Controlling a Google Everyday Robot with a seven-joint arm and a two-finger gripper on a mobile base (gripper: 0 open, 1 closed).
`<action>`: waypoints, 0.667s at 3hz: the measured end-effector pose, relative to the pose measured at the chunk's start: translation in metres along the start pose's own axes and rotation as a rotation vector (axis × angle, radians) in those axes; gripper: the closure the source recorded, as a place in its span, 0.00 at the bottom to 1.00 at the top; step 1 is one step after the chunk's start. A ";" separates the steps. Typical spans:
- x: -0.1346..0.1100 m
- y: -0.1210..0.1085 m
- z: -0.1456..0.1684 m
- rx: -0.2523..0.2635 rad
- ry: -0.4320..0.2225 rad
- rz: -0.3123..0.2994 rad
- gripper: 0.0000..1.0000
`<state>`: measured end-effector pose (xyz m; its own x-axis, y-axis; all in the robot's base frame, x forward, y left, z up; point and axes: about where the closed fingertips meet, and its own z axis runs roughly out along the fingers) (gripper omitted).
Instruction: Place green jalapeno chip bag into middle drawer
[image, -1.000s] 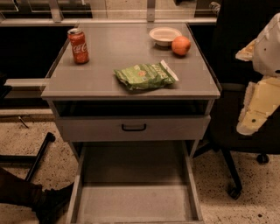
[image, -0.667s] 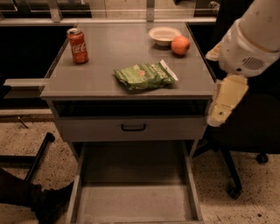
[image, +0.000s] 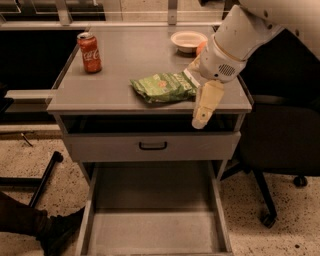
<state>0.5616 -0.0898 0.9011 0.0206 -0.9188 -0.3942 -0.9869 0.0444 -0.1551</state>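
The green jalapeno chip bag (image: 162, 86) lies flat on the grey tabletop, right of centre, with its white sealed end toward the right. My gripper (image: 200, 119) hangs down at the table's front right edge, just right of the bag and a little in front of it, not touching it. The white arm reaches in from the upper right and hides the bag's right tip. The middle drawer (image: 155, 227) is pulled out below, a shallow grey tray with low walls and a bare floor.
A red soda can (image: 90, 52) stands at the table's back left. A white bowl (image: 187, 41) and an orange fruit (image: 201, 48) sit at the back right. A shut drawer front with a black handle (image: 152, 146) is above the open drawer. An office chair base (image: 265, 200) stands to the right.
The arm and gripper have swung left from beside the table to over its front right edge, close to the chip bag. The bag, the can and the drawer have not moved.
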 end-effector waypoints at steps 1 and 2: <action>0.000 0.000 0.000 0.000 0.000 0.000 0.00; -0.006 -0.022 0.012 0.002 0.002 -0.027 0.00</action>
<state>0.5846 -0.0804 0.8958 0.0469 -0.9205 -0.3878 -0.9857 0.0203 -0.1673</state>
